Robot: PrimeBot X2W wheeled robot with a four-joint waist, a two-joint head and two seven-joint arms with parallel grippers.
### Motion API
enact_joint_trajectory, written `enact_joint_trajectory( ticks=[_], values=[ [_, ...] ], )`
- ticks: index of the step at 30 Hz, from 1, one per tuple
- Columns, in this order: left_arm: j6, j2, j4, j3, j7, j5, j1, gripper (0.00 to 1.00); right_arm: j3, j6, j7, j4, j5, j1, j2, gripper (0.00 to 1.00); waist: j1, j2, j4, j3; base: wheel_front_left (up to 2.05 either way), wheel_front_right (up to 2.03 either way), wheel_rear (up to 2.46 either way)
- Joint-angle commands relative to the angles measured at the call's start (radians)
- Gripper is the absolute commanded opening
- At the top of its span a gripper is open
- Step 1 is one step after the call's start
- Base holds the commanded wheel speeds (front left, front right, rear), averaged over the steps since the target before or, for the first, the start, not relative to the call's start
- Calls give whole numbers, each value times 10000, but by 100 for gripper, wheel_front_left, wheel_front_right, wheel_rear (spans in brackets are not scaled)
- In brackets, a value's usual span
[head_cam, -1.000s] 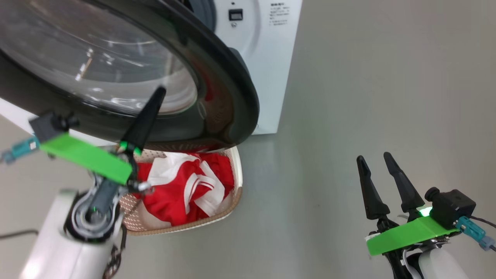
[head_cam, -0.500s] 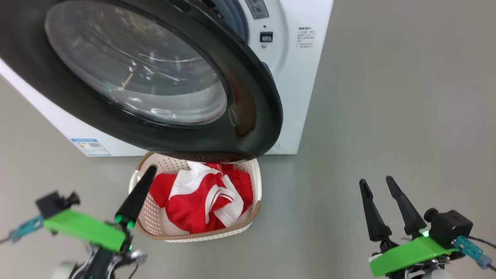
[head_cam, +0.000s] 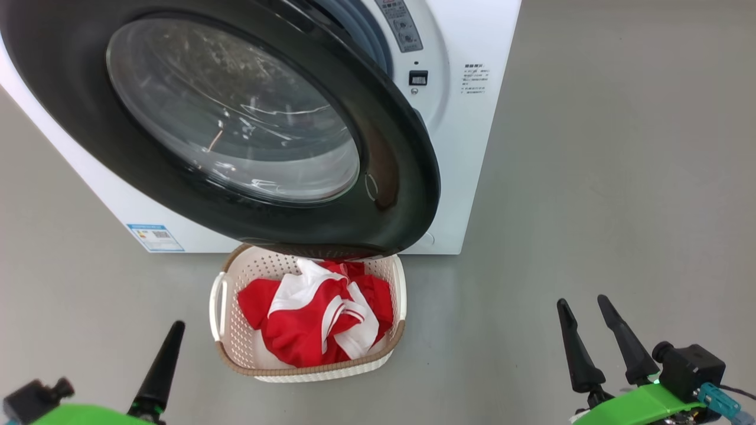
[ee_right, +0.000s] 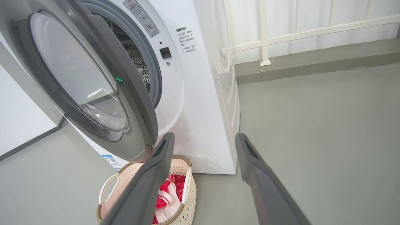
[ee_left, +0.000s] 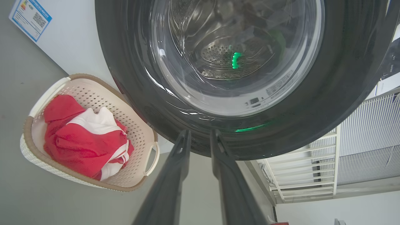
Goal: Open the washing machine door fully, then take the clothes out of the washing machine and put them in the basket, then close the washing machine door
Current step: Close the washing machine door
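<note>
Clothes [head_cam: 319, 321] lie in the basket [head_cam: 233, 333] on the floor [head_cam: 590, 206], under the half-open door [head_cam: 401, 177] of the washing machine [head_cam: 472, 147]. Left jaws stand slightly apart, right jaws wide apart; both are empty.

The door [head_cam: 401, 177] hangs ajar over the far end of the basket [head_cam: 217, 307] and covers most of the washing machine's [head_cam: 472, 153] mouth. A narrow gap to the drum shows along its right edge. The basket's near half is reachable from above. Bare floor [head_cam: 590, 206] stretches wide on the right.
</note>
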Motion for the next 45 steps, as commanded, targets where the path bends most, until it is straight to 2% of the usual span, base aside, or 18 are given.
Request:
enact_joint_trajectory(
  ticks=[1, 3, 6, 11, 14, 16, 22, 28, 32, 37, 40, 45],
  values=[
    [-60, 477, -52, 250, -473, 324, 19, 89, 132, 73, -65, -237, -174, 46, -37, 100, 0, 0, -29, -57, 0, 0, 0],
    [-60, 624, 92, 26, -864, 569, 156, 96, 92, 73, -65, -231, -199, 127, -37, 100, 0, 0, -53, -105, 0, 0, 0],
    [-60, 819, 393, -373, -1430, 878, 305, 100, 45, 73, -65, -234, -234, 236, -37, 100, 0, 0, -92, -171, 0, 0, 0],
    [-60, 993, 791, -776, -1956, 1303, 409, 100, 0, 73, -65, -229, -280, 363, -37, 100, 0, 0, -139, -268, 0, 0, 0],
    [-60, 1127, 1029, -974, -2105, 1957, 426, 100, -58, 73, -65, -245, -300, 453, -37, 100, 0, 0, -133, -316, 0, 0, 0],
    [-60, 1080, 1162, -620, -2125, 2649, 381, 100, -91, 73, -65, -255, -308, 484, -37, 100, 0, 0, -116, -320, 0, 0, 0],
    [-60, 257, 983, 1004, -2132, 5291, 620, 100, -132, 73, -65, -259, -314, 511, -37, 100, 0, 0, -94, -371, 0, 0, 0],
    [-60, -304, 472, 1842, -2134, 8614, 953, 100, -133, 73, -65, -330, -312, 516, -37, 100, 0, 0, -92, -419, 0, 0, 0],
    [-60, -841, 21, 2426, -2134, 10236, 1126, 100, -155, 73, -65, -404, -314, 502, -37, 100, 0, 0, -110, -417, 0, 0, 0],
    [-60, -1470, -558, 3020, -2134, 11548, 1325, 100, -200, 73, -65, -460, -309, 493, -37, 100, 0, 0, -137, -412, 0, 0, 0],
    [-60, -1735, -656, 3132, -2135, 11856, 1430, 100, -218, 73, -65, -466, -309, 506, -37, 100, 0, 0, -142, -416, 0, 0, 0],
    [-60, -1859, -653, 3124, -2135, 12070, 1462, 100, -238, 73, -65, -440, -314, 499, -37, 100, 0, 0, -159, -405, 0, 0, 0]
  ],
)
